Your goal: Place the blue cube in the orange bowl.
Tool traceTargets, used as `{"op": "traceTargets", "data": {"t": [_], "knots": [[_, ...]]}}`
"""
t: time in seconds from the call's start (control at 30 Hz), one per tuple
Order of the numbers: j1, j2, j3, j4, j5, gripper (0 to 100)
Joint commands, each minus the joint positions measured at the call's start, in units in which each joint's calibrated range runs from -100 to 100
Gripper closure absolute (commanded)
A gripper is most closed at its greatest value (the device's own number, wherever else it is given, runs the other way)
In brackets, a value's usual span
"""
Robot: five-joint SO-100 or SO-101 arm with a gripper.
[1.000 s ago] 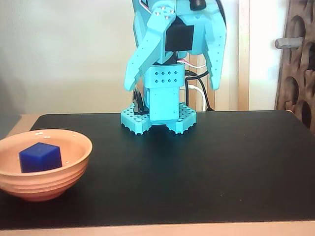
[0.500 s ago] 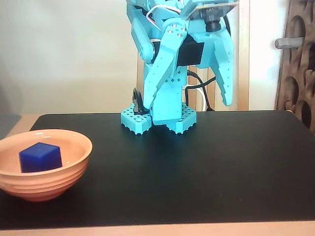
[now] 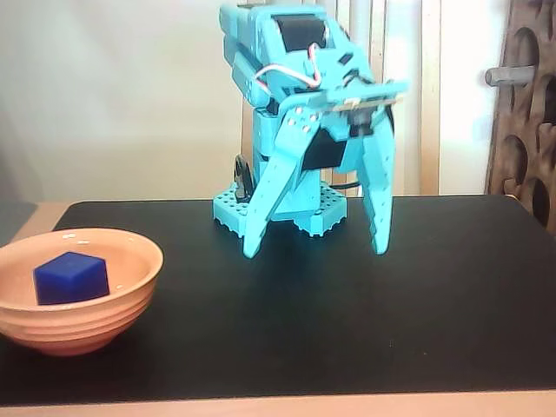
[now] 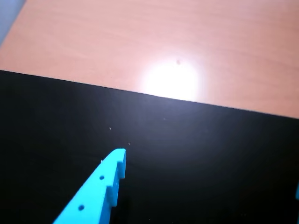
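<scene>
1. Confirm the placement. In the fixed view, the small deep-blue matte cube [image 3: 71, 277] lies inside the wide, glossy peach-orange ridged bowl [image 3: 104, 306], resting against the bowl's inner wall on the left side of the picture. Judge the placing itself as done; the step in hand is the retreat of the arm.

2. Check the hand. The turquoise two-finger hand [image 3: 314, 253] hangs in front of the arm's perforated turquoise base [image 3: 236, 212], fingers spread wide, tips pointing down, and grasping nothing. It stands well apart from the bowl, toward the middle of the black mat [image 3: 365, 304].

3. Read the wrist view. It shows only one turquoise fingertip [image 4: 114, 163] over the black mat, with the bare wooden tabletop [image 4: 154, 42] beyond. Neither cube nor bowl appears there, so rely on the fixed view for their position.

4. Finish the retreat cleanly. The fingertips appear close above the mat; lower no further unless your rest pose requires it, and then do so slowly so the tips do not strike or drag on the surface.

5. Keep any further motion on the base side of the mat. Do not swing toward the picture's left, where a sweep could knock the bowl and tip the cube out.

6. Leave the fingers spread until the arm is parked.
</scene>
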Motion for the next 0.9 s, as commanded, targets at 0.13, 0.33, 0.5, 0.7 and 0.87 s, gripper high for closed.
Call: {"op": "traceTargets", "data": {"t": [0.13, 0.33, 0.5, 0.7, 0.87], "knots": [[1.87, -3.78, 3.88, 0.34, -0.16, 60], [4.08, -5.57, 3.88, 6.26, -0.06, 63], [5.08, -14.86, 3.88, 19.94, -0.11, 64], [5.28, -16.9, 3.88, 26.04, -0.11, 71], [5.18, -18.27, 3.88, 30.91, -0.11, 77]]}}
